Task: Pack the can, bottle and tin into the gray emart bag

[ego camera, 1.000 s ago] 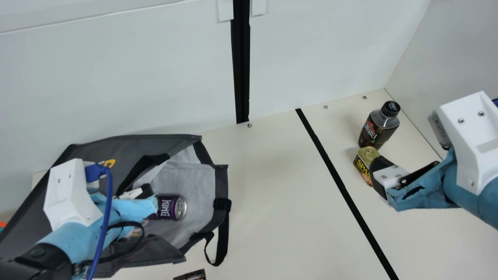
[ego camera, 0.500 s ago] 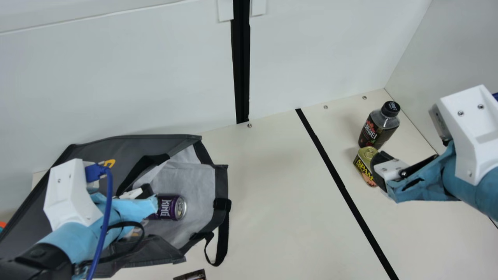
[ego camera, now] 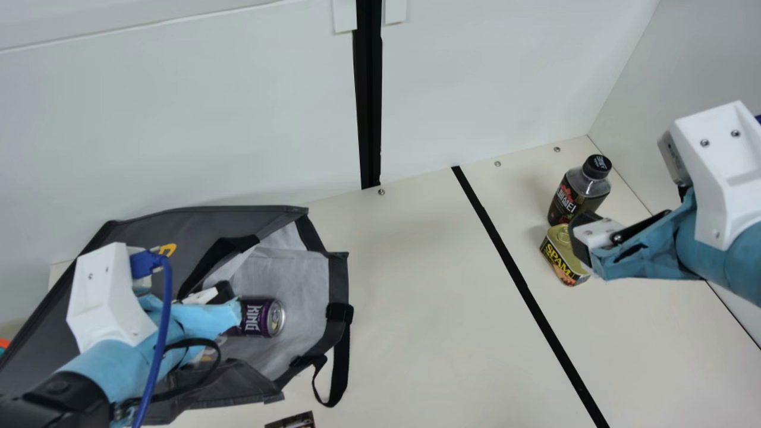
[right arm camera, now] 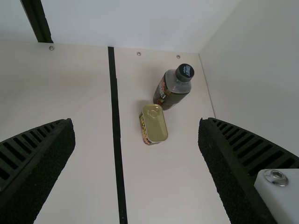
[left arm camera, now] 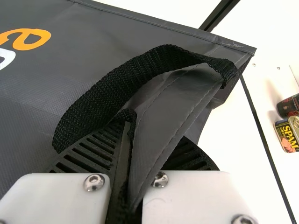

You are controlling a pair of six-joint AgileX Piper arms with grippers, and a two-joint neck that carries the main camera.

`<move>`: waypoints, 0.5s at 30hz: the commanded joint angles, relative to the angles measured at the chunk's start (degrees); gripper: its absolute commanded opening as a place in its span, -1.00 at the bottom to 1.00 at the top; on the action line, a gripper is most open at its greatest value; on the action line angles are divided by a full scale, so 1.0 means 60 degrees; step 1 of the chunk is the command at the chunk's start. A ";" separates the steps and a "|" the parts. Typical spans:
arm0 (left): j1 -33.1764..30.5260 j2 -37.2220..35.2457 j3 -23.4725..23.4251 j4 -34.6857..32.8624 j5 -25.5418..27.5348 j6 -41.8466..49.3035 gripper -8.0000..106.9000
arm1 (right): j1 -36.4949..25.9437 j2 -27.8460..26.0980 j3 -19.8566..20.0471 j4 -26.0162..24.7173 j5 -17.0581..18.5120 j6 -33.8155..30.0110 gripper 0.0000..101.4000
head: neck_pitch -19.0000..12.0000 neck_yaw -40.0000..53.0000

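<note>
Bag fabric needs your steady hand first: the gray emart bag [ego camera: 196, 229] lies on your left with its mouth facing the middle of the table [ego camera: 428, 285]. Your left gripper [left arm camera: 133, 135] is closed on the bag's edge, beside the handle strap [left arm camera: 112, 81]; you can't tell whether some strap is pinched as well. Hold that arm quiet, since any tug could narrow the opening you'll want for loading.

Your right gripper [right arm camera: 135, 122] has its fingers spread wide and nothing between them, above the far right part of the table. I'd judge your step is fetching one of the two things there, though you can't tell which from these pictures.

If it's the bottle [ego camera: 579, 193], it stands upright just beside the tin, so square up to its body, below the cap, and watch that a finger doesn't nudge its neighbor. Close gently and lift straight before swinging left.

The purple can [ego camera: 255, 317] is already in the bag, on its side with its top toward the mouth; set the next thing down clear of it.

If it's the tin [right arm camera: 154, 126], also upright, go lower, line your fingers up with its flat sides and grip around the middle, as a high pinch could slip.
</note>
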 commanded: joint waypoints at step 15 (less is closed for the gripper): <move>0.0000 0.0000 0.0000 0.0000 0.0000 0.0000 -0.68 | -0.0164 0.0949 -0.0848 -0.0047 0.0003 0.0061 0.79 | -0.0216 -0.0023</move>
